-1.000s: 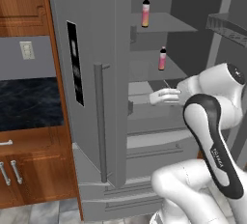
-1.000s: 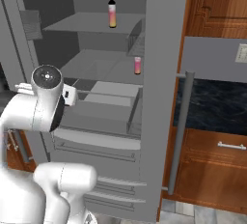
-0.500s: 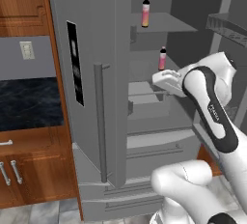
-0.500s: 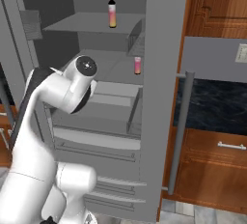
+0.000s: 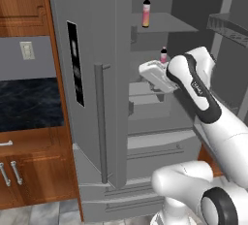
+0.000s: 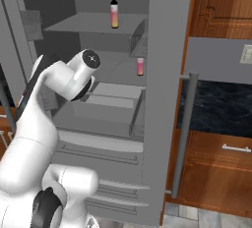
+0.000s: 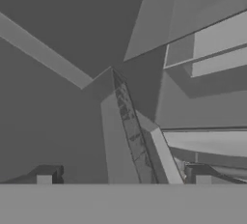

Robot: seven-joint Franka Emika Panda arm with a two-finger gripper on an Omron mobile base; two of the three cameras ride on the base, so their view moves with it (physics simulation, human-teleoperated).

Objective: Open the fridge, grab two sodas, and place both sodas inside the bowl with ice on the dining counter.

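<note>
Fridge point(image 5: 87, 122): both doors open, grey shelves exposed.
Upper soda point(image 5: 146, 12): upright on top shelf, top centre of left base view.
Lower soda point(image 5: 163, 55): upright on the shelf below, just above the hand.
Gripper point(image 7: 123, 179): jaws fully spread, empty.

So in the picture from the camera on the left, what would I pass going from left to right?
Light switch → black display panel → long fridge handle → soda on the top shelf → soda on the lower shelf → the robot's white arm.
</note>
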